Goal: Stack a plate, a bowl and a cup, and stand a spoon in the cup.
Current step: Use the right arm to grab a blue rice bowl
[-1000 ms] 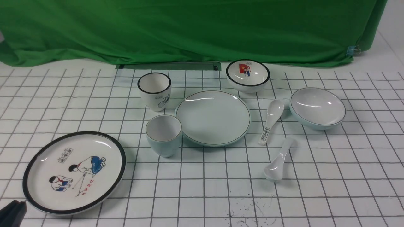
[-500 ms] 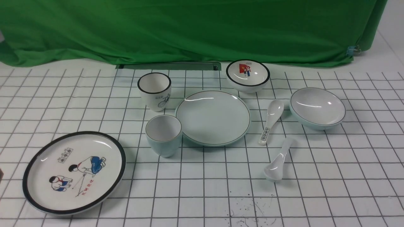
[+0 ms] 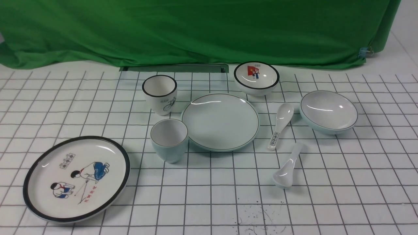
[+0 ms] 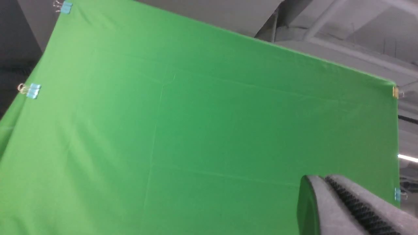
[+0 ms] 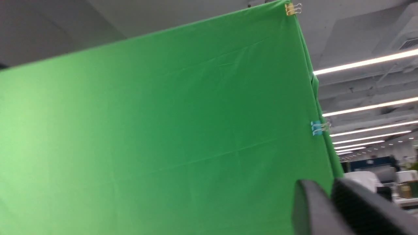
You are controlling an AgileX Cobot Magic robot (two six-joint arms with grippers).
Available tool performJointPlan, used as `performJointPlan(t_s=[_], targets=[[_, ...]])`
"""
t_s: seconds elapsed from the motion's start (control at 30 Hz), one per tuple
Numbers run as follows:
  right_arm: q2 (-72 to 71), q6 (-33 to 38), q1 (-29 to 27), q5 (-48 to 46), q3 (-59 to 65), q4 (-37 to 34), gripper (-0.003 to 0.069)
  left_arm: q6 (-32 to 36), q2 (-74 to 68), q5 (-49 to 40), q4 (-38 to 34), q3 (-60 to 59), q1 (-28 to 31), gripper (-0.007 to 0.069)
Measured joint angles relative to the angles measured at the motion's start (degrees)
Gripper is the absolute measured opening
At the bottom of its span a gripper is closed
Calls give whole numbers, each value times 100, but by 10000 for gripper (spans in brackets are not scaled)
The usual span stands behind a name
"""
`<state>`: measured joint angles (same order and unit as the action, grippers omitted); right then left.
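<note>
The plain pale blue-green plate [image 3: 220, 122] lies in the middle of the gridded table. The cup [image 3: 169, 139] stands upright at its near-left edge. The wide bowl [image 3: 328, 111] sits to the right. The plain spoon [image 3: 287, 164] lies in front of it, bowl end toward me. Neither gripper shows in the front view. In the left wrist view my left gripper [image 4: 323, 178] is shut and empty, against the green cloth. My right gripper [image 5: 323, 184], blurred in the right wrist view, has its fingers slightly open and closing, with nothing between them.
A black-rimmed cartoon plate [image 3: 76, 178] lies near left. A bicycle cup [image 3: 160, 94] and a small picture bowl [image 3: 256, 77] stand behind the plate. A labelled spoon [image 3: 280, 125] lies between plate and bowl. Green cloth [image 3: 196, 29] hangs at the back.
The dark tip of my left gripper, seen at the front view's lower-left corner a second ago, has slid out of view. The tableware has not moved.
</note>
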<state>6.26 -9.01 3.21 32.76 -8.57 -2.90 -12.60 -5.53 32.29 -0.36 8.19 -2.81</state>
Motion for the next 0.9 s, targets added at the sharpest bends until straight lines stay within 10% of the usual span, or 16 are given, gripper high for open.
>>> performJointPlan(t_s=[0.33,0.67,0.9], targets=[[2630,1820,6,-1808,-1875,0,14,464,-3036,-1805,-12,2811,0,-29],[5253,1369,370,-4664,-2428,-24,15,609,-5480,-5173,-139,3473,-949,-29],[7512,2003,422,-6864,-4559,-87,99,1304,-6463,-5462,-411,3486,-1738,-29]])
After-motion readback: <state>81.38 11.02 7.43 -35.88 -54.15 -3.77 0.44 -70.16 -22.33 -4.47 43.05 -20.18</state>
